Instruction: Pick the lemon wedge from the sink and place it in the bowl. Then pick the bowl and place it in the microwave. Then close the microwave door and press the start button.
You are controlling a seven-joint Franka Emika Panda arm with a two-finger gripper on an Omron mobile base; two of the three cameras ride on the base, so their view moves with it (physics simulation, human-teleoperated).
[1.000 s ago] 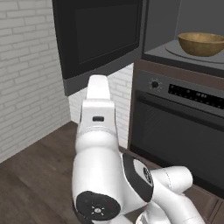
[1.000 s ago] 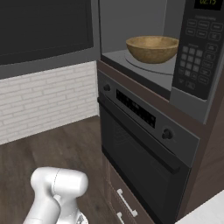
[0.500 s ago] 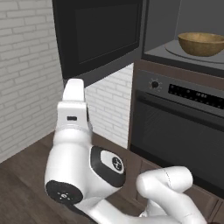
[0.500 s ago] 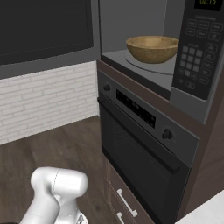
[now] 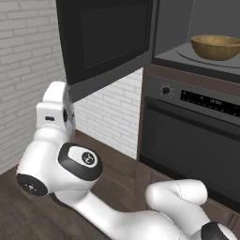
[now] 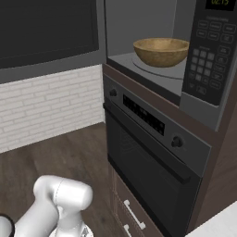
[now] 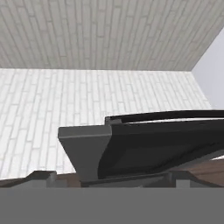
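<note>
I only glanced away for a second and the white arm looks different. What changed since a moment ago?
The arm swung left in the left base view: its hand end now sits beside the lower edge of the open microwave door, where earlier it stood nearer the oven. Nothing was taken hold of or let go. The bowl stays inside the microwave, and the door is still open.

Bowl (image 5: 217,47) sits inside the microwave (image 5: 197,28), door (image 5: 105,40) open.

wall: white brick (image 5: 28,56) | floor: dark wood (image 6: 55,157) (plank-like) | oven (image 6: 152,157): built-in, black
</note>
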